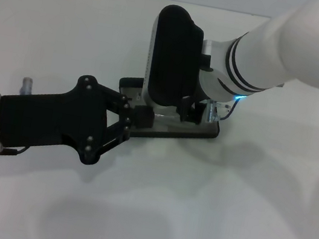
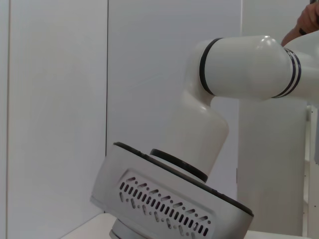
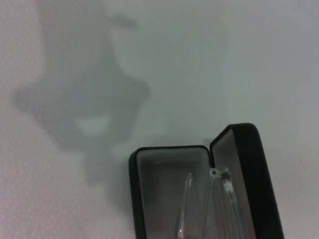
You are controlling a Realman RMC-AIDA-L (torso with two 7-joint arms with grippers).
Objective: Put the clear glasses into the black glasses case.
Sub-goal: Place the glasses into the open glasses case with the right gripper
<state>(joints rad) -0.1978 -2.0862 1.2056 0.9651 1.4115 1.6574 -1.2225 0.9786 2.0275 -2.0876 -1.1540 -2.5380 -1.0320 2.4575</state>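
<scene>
My right gripper (image 1: pixel 193 110) lowers the clear glasses (image 3: pixel 219 199) into the black glasses case (image 3: pixel 164 194); grip unclear. My left gripper (image 1: pixel 138 116) hovers above the case. Next, I release gently.

Pretty plain setup: a white desk (image 1: pixel 241 219) with soft grey shadows across it, and pale wall panels (image 2: pixel 55 99) with thin vertical seams behind. Lighting's even and diffuse, no harsh glare anywhere.
</scene>
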